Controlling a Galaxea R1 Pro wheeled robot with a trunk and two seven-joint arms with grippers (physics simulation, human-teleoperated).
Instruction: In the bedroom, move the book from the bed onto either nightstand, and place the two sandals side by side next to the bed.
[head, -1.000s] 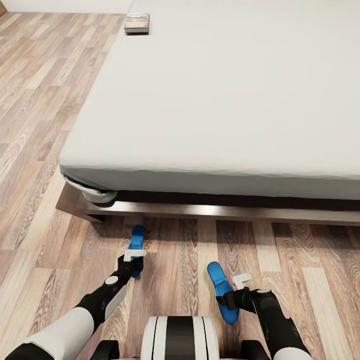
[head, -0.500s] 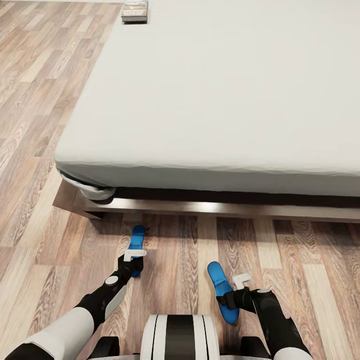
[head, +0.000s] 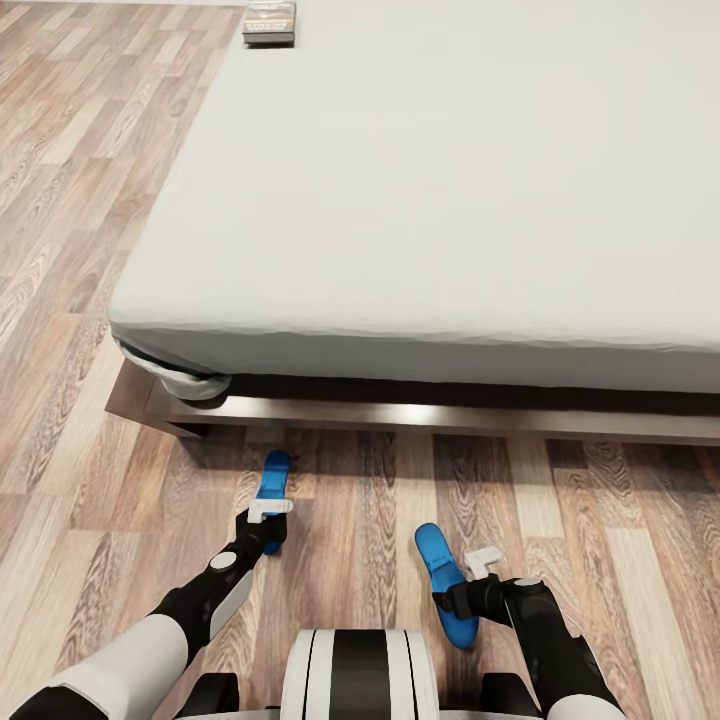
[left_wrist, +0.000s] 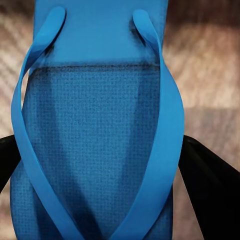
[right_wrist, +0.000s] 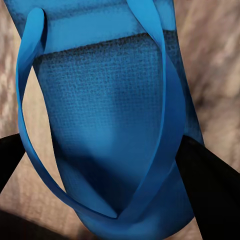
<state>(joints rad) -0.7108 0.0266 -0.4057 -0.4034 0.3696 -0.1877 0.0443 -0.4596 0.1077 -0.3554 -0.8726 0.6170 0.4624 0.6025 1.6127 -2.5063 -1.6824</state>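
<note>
While each end effector grips a blue sandal, book lettering unreadable on bed

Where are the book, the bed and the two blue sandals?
book (head: 270, 21): head view, its cover.
bed (head: 450, 190): head view, bare mattress top.
left sandal (head: 272, 478): head view, its sole.
right sandal (head: 436, 562): head view, its sole.

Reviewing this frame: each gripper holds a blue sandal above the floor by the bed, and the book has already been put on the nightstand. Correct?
Not quite. The book lies on the bed, near its far left corner, as the head view shows. The rest holds: the left gripper and right gripper each hold a blue sandal above the floor.
</note>
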